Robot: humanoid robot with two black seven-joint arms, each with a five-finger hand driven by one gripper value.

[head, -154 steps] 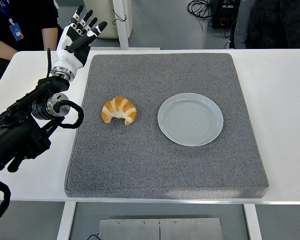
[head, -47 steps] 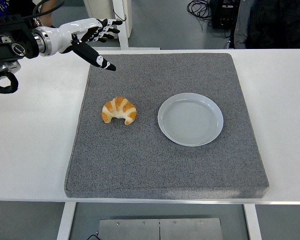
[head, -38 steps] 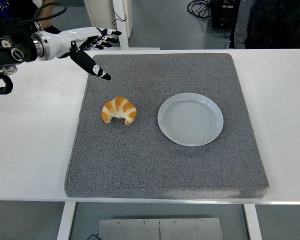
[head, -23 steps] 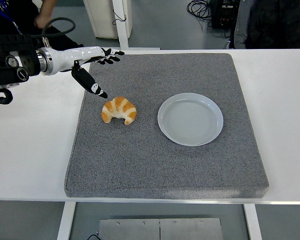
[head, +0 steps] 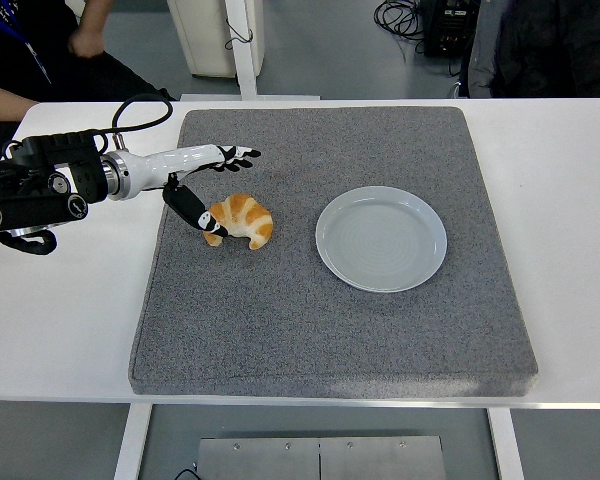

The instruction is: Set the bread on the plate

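As the left hand (head: 205, 175) reaches in from the left edge, its fingers (head: 242, 153) are spread flat and hold nothing, while the thumb (head: 198, 212) angles down to the croissant's near-left tip. The croissant (head: 242, 220) lies on the left half of the grey mat (head: 330, 330), directly below and slightly right of the palm, its long axis running roughly left to right with both horns curling toward the table's near edge. Whether the thumb touches the pastry or merely overlaps it in view cannot be told. The pale plate (head: 381, 238) sits empty to the croissant's right, well apart from it. The right arm is not in view, so the left hand is the nearer one; closing the spread fingers over the far side would likely pinch the croissant across its short axis. A person (head: 40, 50) sits beyond the table's far left corner.
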